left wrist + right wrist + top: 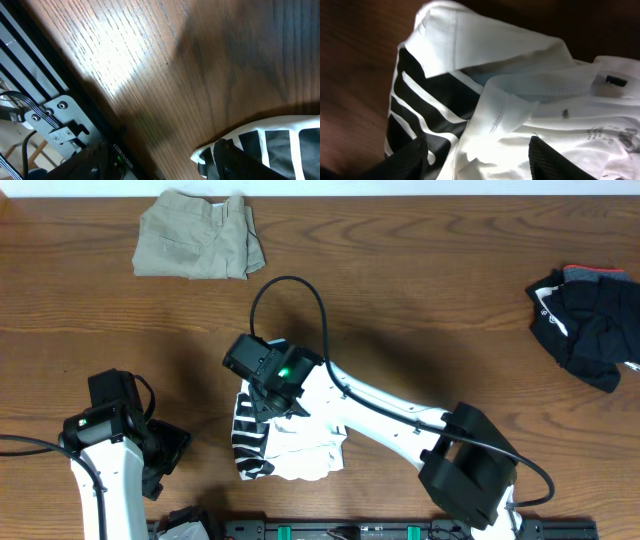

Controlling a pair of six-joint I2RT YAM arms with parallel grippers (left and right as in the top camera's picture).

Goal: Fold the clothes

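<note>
We see the white cotton T-shirt with black block stripes [290, 448] bunched by the worktop [420, 260] front edge, right gripper [480, 161] spread over it, left gripper [157, 162] spread beside it, khaki-beige trousers [197, 238] at the back edge left of centre, black bundle [590, 325] right edge.

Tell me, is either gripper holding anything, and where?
Nothing: the right gripper stands open over the white black-striped cotton T-shirt; the left gripper is open too.
</note>
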